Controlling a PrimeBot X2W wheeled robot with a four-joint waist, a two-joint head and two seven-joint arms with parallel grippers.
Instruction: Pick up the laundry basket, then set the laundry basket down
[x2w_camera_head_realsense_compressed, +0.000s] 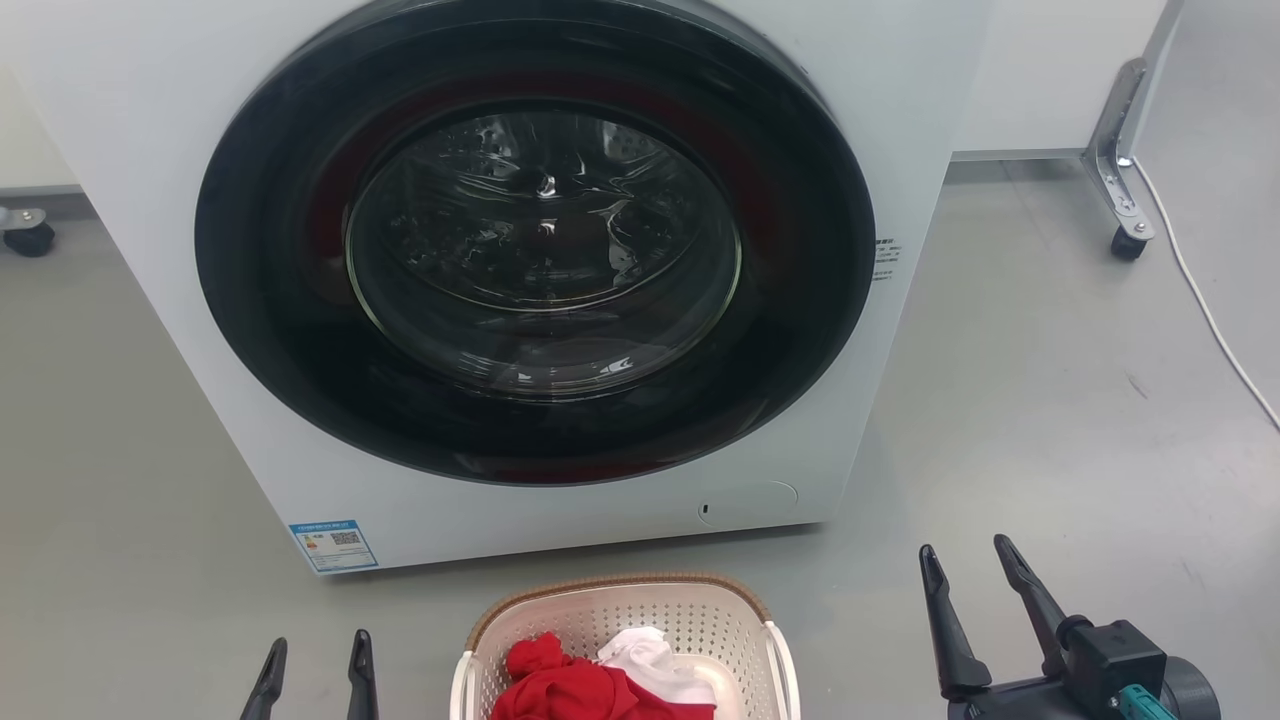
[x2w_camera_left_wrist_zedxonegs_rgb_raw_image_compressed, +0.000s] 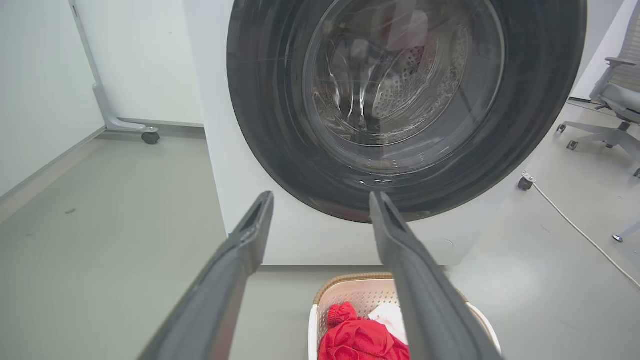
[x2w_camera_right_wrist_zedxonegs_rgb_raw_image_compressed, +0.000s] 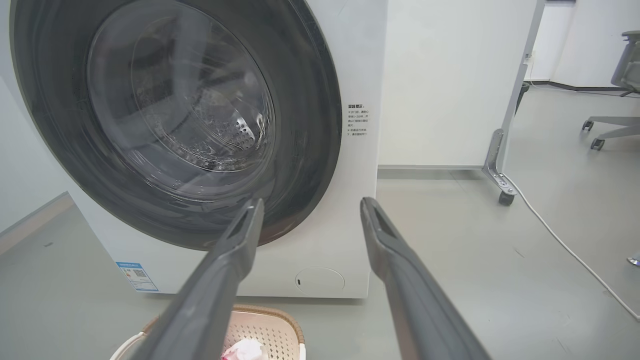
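The laundry basket (x2w_camera_head_realsense_compressed: 690, 612) is cream-white and perforated with a brown woven rim. It sits on the grey floor at the bottom centre of the head view, just in front of the washing machine, holding red and white clothes. My left gripper (x2w_camera_head_realsense_compressed: 318, 642) stands open to the basket's left, apart from it. My right gripper (x2w_camera_head_realsense_compressed: 968, 552) is open to its right, also clear of it. The basket (x2w_camera_left_wrist_zedxonegs_rgb_raw_image_compressed: 357, 294) lies below and between the left fingers in the left wrist view, and the basket (x2w_camera_right_wrist_zedxonegs_rgb_raw_image_compressed: 270, 325) lies low in the right wrist view.
A white front-loading washing machine (x2w_camera_head_realsense_compressed: 540, 270) with a dark round door shut fills the space ahead. A wheeled partition leg (x2w_camera_head_realsense_compressed: 1125, 190) and a white cable (x2w_camera_head_realsense_compressed: 1205, 310) lie at the right. An office chair (x2w_camera_left_wrist_zedxonegs_rgb_raw_image_compressed: 617, 115) stands farther right. Bare floor lies on both sides.
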